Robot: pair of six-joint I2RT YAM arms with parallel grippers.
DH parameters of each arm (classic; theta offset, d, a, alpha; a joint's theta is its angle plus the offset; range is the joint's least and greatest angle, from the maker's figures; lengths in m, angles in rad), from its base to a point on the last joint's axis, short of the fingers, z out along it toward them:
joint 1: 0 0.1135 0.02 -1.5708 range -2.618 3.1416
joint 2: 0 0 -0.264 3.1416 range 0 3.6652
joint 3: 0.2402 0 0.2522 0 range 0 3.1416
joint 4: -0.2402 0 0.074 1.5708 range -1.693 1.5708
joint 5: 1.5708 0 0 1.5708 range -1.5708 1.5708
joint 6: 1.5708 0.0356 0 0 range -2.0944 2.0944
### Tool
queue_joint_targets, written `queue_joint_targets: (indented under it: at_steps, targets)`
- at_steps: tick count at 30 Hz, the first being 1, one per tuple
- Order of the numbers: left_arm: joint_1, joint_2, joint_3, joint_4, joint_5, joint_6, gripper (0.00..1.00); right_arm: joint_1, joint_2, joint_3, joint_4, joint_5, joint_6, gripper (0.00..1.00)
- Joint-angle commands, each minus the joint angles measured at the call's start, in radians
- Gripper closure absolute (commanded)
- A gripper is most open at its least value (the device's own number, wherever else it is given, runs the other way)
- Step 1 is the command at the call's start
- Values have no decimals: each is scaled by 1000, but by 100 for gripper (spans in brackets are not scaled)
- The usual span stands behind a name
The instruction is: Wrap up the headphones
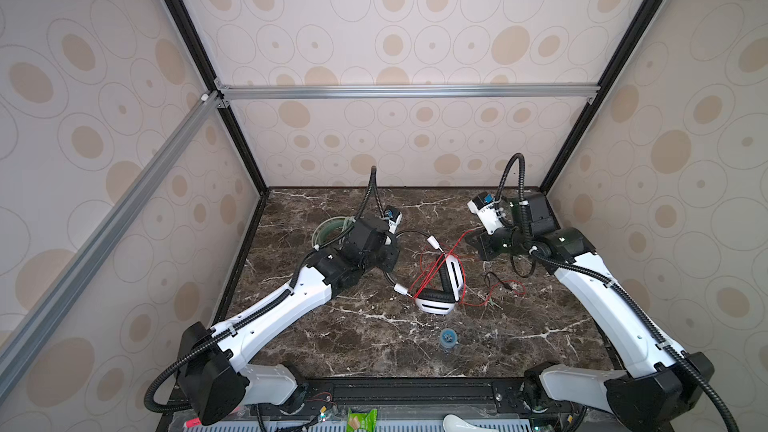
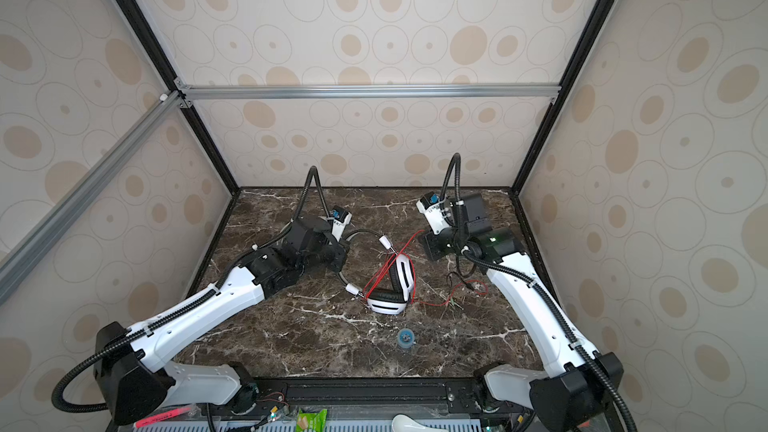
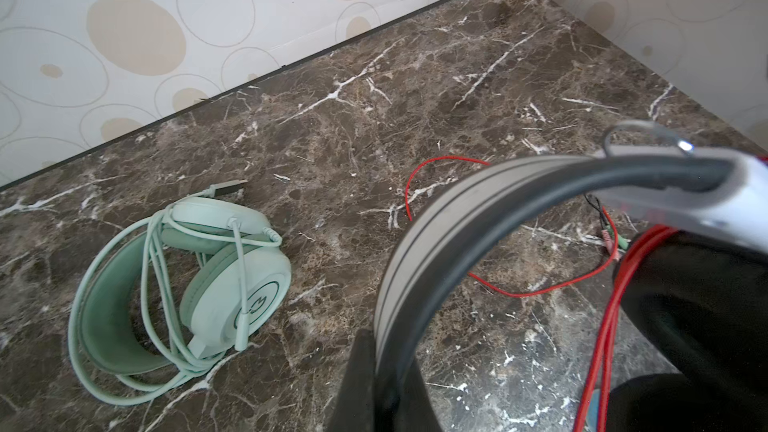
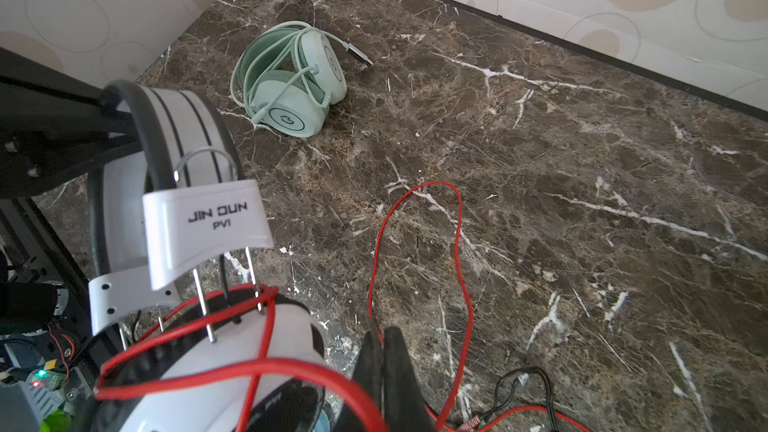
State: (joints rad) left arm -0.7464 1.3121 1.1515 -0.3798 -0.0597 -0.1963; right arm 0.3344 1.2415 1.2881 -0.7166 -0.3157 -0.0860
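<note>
**Both arms at the white-and-black headset [image 1: 441,284]**

It lies mid marble table [image 1: 365,351], with the red cord [image 1: 430,261] looped over its cups. The left gripper [image 1: 390,258] sits over the black headband and the right gripper [image 1: 478,243] meets the cord's far loop (jaws unreadable from up here). Behind the left arm [image 1: 291,297], the mint headset [image 1: 328,231] is half hidden. The cord tail [image 1: 505,285] sprawls to the right, and a small blue item [image 1: 448,337] sits nearer the front.

Near the worktop's [image 1: 365,351] far left corner lies one headset [image 1: 329,233]. The other headset [image 1: 444,286] sits mid-worktop, its cord [image 1: 500,289] trailing toward the right edge; a small round item [image 1: 448,337] lies before it.
</note>
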Motion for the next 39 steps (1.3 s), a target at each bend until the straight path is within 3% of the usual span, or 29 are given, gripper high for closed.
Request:
queue_joint_targets:
  at_steps: [1,10,27,39]
  targets:
    - [-12,-33,19,26,89,-33,100,-7,-18,-15,28,-20,23,98]
    - [-14,-55,35,56,177,-100,100,-26,-63,-65,104,-92,69,97]
    - [-15,-149,88,153,174,-167,100,-45,-100,-111,250,-238,136,95]
    - [-17,-109,243,172,219,-176,100,-45,-110,-137,385,-362,170,82]
